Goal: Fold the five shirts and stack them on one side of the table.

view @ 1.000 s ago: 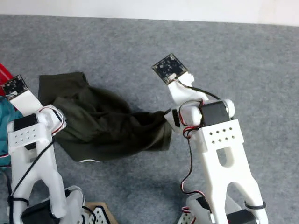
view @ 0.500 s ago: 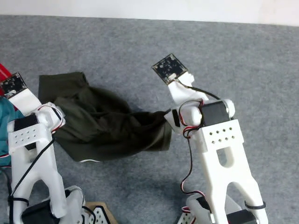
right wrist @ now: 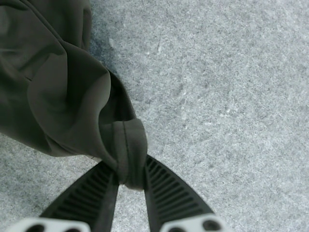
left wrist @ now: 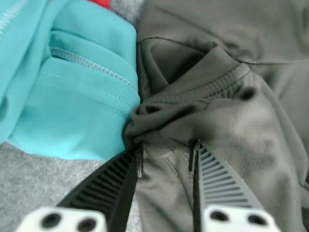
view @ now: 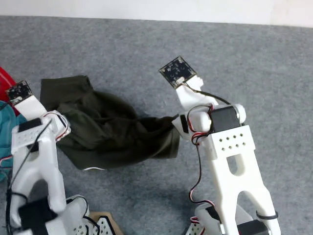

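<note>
1. Olive shirt is seen crumpled on the grey table, drawn out between the two arms and lying toward the left half of the high view
2. One flatter part of the olive shirt is spread on the table beyond the left arm, while the rest is gathered into deep folds that run toward the right arm
3. A rolled hem at the shirt's right end is pinched by the right pincer; its ribbed fingers are pressed against the fold from both sides, with bare table just beside it
4. A thick bunch of cloth next to the ribbed collar is straddled by the part-open left pincer; the space between its fingers is filled with fabric, and the cloth lies loose, not pinched
5. A teal shirt is found touching the olive shirt beside the left pincer, and in the high view it is partly covered by the left arm at the table's left edge
6. A red item is seen at the far left, past the teal shirt; what it is cannot be told
</note>
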Tool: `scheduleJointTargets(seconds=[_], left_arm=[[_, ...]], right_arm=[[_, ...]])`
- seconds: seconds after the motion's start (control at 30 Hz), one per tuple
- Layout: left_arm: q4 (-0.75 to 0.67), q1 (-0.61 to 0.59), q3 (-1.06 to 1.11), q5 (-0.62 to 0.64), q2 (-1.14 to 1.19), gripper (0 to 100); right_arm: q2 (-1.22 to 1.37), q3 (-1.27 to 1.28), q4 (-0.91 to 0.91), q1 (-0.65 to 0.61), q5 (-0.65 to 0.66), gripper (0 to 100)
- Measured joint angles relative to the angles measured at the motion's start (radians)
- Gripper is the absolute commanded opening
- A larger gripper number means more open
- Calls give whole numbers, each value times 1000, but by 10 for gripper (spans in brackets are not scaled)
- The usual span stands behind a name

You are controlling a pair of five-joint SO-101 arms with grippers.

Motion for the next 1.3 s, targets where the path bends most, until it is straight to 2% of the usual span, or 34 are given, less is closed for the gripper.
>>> scheduleJointTargets(seconds=[0.13, 0.27, 0.37, 0.43, 0.63, 1.2, 1.3], left_arm=[[0, 0, -52, 0, 89, 175], [0, 0, -71, -2, 95, 250], [0, 0, -72, -2, 100, 251], [0, 0, -72, 0, 104, 219], [0, 6, -72, 0, 106, 20], [2, 46, -132, 0, 107, 10], [52, 48, -190, 0, 107, 10]], right_arm=[[0, 0, 0, 0, 0, 6], [0, 0, 0, 0, 0, 6], [0, 0, 0, 0, 0, 6], [0, 0, 0, 0, 0, 6], [0, 0, 0, 0, 0, 6], [0, 84, -48, -34, 0, 6], [0, 84, -48, -34, 0, 6]])
